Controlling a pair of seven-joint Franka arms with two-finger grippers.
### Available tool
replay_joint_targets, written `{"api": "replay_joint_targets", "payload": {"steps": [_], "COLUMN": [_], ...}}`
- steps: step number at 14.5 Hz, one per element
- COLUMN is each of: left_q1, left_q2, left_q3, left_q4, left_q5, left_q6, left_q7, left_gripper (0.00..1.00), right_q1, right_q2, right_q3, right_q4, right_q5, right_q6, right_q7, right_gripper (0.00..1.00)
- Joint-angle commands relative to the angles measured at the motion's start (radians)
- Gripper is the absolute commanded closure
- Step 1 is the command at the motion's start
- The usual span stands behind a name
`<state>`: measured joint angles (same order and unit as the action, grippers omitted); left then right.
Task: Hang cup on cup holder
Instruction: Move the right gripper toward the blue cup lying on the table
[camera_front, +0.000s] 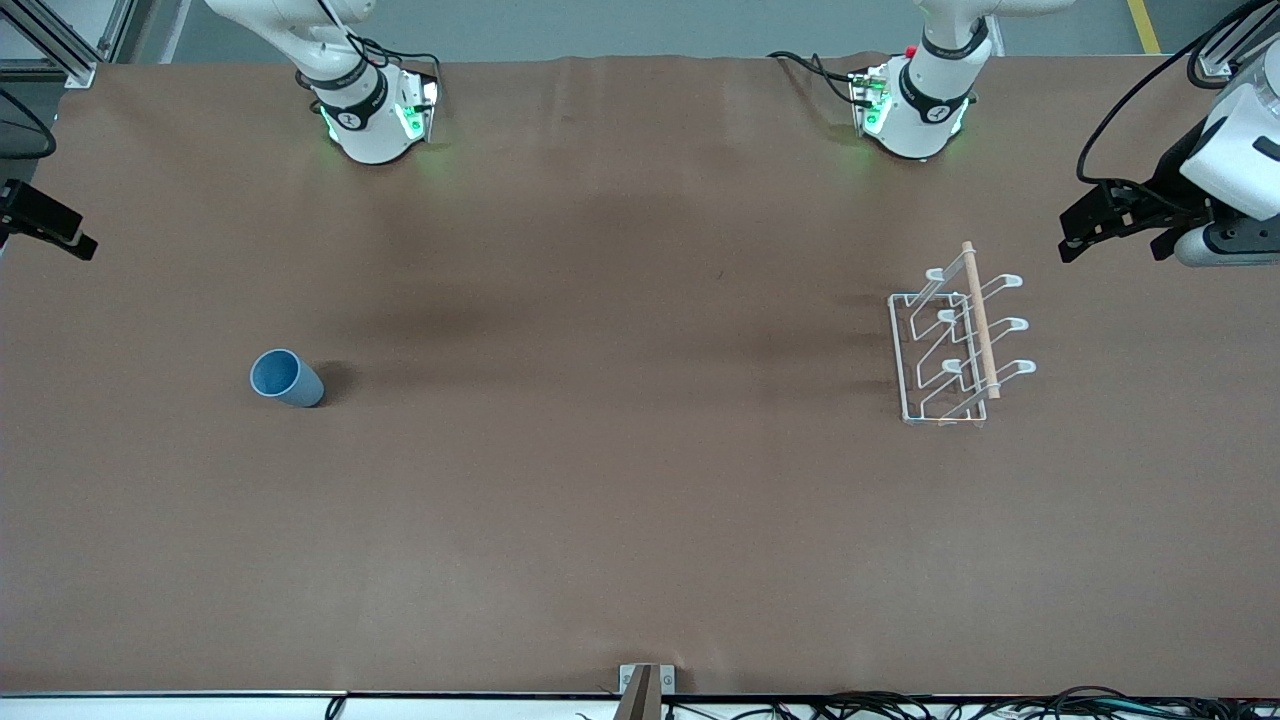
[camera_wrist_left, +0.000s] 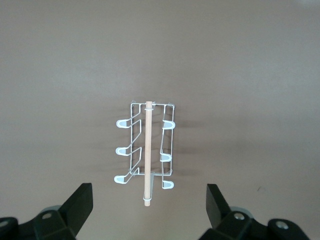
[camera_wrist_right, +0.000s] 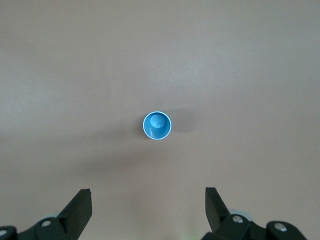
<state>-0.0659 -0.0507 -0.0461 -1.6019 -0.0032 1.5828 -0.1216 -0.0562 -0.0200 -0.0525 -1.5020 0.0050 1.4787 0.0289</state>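
The blue-grey cup (camera_front: 287, 378) stands upright, mouth up, on the brown table toward the right arm's end. In the right wrist view the cup (camera_wrist_right: 157, 125) lies well below my right gripper (camera_wrist_right: 148, 192), which is open and holds nothing. That right gripper (camera_front: 60, 235) hangs at the table's edge. The cup holder (camera_front: 958, 342), a white wire rack with looped prongs and a wooden rod on top, stands toward the left arm's end. My left gripper (camera_front: 1115, 245) is open and empty, high above the table's end beside the cup holder (camera_wrist_left: 146, 150); its own view shows the left gripper (camera_wrist_left: 149, 190) too.
Both robot bases (camera_front: 375, 115) (camera_front: 915, 110) stand at the table's edge farthest from the front camera. A small camera mount (camera_front: 645, 688) and cables (camera_front: 900, 705) line the nearest edge. Bare brown table (camera_front: 620, 400) stretches between cup and rack.
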Motion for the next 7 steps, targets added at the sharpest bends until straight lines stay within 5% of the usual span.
{"api": "replay_joint_targets", "payload": {"steps": [1,7], "left_q1": [0.001,0.003], "left_q2": [-0.009,-0.003], "left_q3": [-0.001,-0.001], "left_q4": [-0.003,-0.001], "left_q5": [-0.006,-0.005], "left_q6": [-0.004,-0.003], "left_q7": [0.000,-0.001], "left_gripper": [0.00,0.00], "right_q1": [-0.014,-0.014], "right_q2": [0.006,0.006], "right_q3": [0.005,0.005], "right_q4": [0.017,0.016], "right_q5": [0.015,0.015], "right_q6": [-0.014,-0.021], "right_q7": [-0.012,-0.012], "right_gripper": [0.00,0.00]}}
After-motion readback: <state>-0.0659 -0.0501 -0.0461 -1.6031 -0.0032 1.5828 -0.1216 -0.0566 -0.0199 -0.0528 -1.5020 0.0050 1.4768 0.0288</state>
